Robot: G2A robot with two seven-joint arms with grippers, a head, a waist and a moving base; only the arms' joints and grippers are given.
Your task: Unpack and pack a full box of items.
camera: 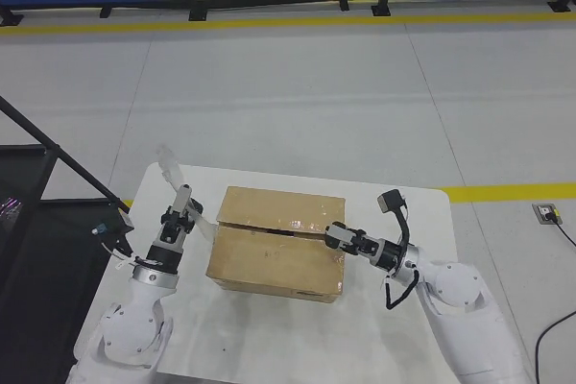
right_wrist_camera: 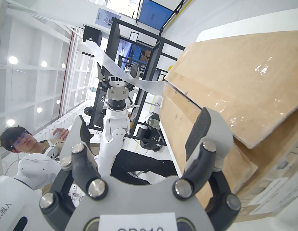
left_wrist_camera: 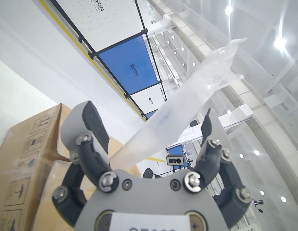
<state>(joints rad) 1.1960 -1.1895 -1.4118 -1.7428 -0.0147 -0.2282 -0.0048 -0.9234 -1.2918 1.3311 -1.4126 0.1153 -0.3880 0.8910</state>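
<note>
Box (camera: 274,254) of brown cardboard, lying on the white table (camera: 403,317) between the two grippers, one at each end of its top seam. The top flaps are folded down. The seam between them shows as a dark line, slightly parted, and at the end by the right gripper (camera: 332,236) one flap edge stands a little higher than the other. Glossy patches mark the flap surface.

Left gripper (left_wrist_camera: 149,111): held just beside the box end, pointing upward, fingers (left_wrist_camera: 93,126) spread apart. A clear tape strip (left_wrist_camera: 187,90) passes through the gap between them. In the right wrist view its lower end meets the box end at the seam, just beside this gripper. From there the strip rises past the fingertips and ends in a crumpled point well above them. The fingers are not closed on the strip. Whether it touches either pad cannot be told.

Right gripper: held at the opposite end of the box, aimed along the seam toward the left gripper, fingers likewise spread and holding nothing. One finger lies over the top flap beside the seam and the other stands off the box. Contact between finger and cardboard cannot be told.

A black frame (camera: 38,158) stands off the table on the left gripper's outer side, away from the box.
</note>
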